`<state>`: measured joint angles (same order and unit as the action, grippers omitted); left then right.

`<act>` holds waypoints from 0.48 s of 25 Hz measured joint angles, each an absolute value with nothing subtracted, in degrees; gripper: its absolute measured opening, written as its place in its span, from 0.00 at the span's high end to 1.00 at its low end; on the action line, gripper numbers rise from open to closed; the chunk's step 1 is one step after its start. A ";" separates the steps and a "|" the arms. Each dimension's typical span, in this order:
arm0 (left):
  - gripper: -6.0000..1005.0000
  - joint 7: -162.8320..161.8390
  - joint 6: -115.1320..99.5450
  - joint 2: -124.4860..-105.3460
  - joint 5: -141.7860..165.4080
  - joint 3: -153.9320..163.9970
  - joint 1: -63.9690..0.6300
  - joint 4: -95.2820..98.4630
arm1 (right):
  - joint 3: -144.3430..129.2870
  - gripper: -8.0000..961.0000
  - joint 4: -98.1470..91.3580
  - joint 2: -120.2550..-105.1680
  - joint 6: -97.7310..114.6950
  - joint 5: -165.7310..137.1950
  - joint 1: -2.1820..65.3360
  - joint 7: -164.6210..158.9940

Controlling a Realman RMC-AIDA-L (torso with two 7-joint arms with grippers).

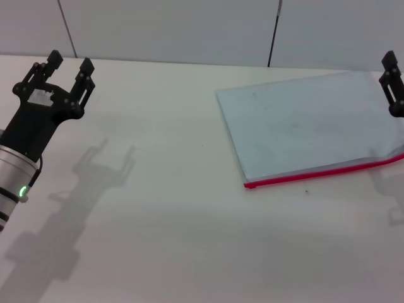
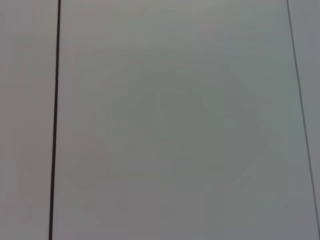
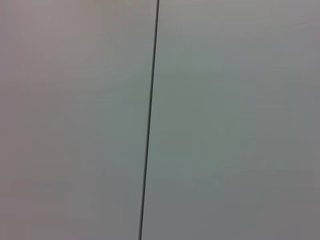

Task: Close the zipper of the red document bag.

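Note:
The red document bag (image 1: pixel 303 123), a flat translucent pale pouch, lies on the white table (image 1: pixel 189 240) at the right in the head view. Its zipper (image 1: pixel 315 172) is a thin bright red strip along the near long edge, rising slightly toward the right. My left gripper (image 1: pixel 69 64) hovers open and empty at the far left, well away from the bag. Only part of my right gripper (image 1: pixel 392 85) shows at the right border, above the bag's far right corner. Both wrist views show only wall.
Grey wall panels with dark seams (image 1: pixel 274 31) stand behind the table's far edge; a seam (image 2: pixel 54 120) crosses the left wrist view and another seam (image 3: pixel 149 120) the right wrist view. Bare tabletop lies between the left gripper and the bag.

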<state>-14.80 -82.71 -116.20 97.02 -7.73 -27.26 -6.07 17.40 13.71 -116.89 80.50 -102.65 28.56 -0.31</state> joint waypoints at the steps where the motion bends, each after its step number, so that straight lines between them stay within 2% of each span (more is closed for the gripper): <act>1: 0.41 -14.79 -82.71 -116.21 97.02 -7.74 -27.28 -6.07 | 17.40 0.33 13.71 -116.89 80.50 -102.65 28.56 -0.31; 12: 0.41 -14.77 -82.65 -116.29 97.03 -7.74 -27.33 -6.04 | 17.40 0.33 13.71 -116.89 80.42 -102.65 28.65 -0.31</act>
<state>-14.77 -82.65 -116.29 97.03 -7.74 -27.33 -6.04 17.40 13.71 -116.89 80.42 -102.65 28.65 -0.31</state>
